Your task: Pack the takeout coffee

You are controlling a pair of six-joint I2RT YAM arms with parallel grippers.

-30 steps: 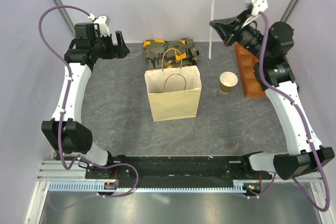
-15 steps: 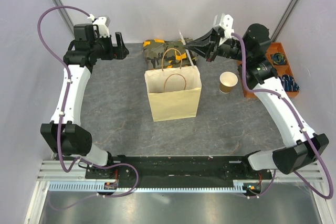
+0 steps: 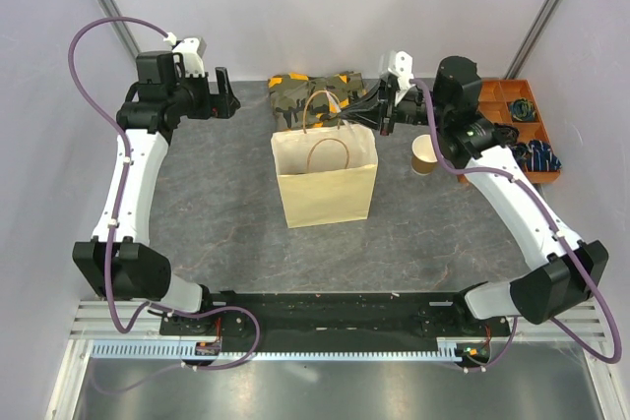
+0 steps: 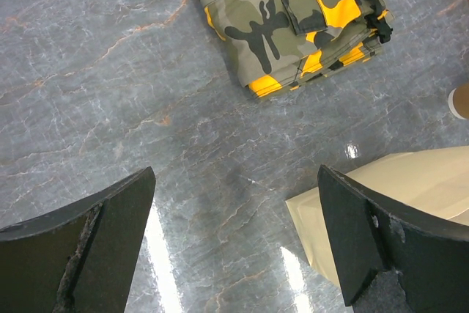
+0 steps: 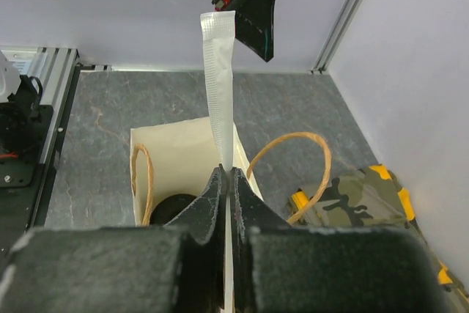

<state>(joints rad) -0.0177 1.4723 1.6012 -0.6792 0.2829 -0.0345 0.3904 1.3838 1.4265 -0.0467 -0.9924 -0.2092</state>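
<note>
The paper bag (image 3: 325, 182) stands open at the table's middle. In the right wrist view a round black lid (image 5: 170, 207) shows deep inside the bag (image 5: 179, 153); the cup under it is hidden. My right gripper (image 3: 377, 111) hovers at the bag's back right rim. It is shut on a white paper-wrapped straw (image 5: 219, 86), which sticks out beyond the fingertips (image 5: 226, 174) over the bag's mouth. My left gripper (image 3: 225, 93) is open and empty above the table left of the bag, its fingers wide apart in the left wrist view (image 4: 234, 181).
A lidless tan cup (image 3: 427, 153) stands right of the bag. A folded camouflage cloth (image 3: 320, 93) lies behind the bag and shows in the left wrist view (image 4: 293, 20). An orange tray (image 3: 520, 131) with small items sits at the far right.
My right arm has swung left from over the orange tray to the bag's back rim, carrying the straw. The left arm has barely moved.
</note>
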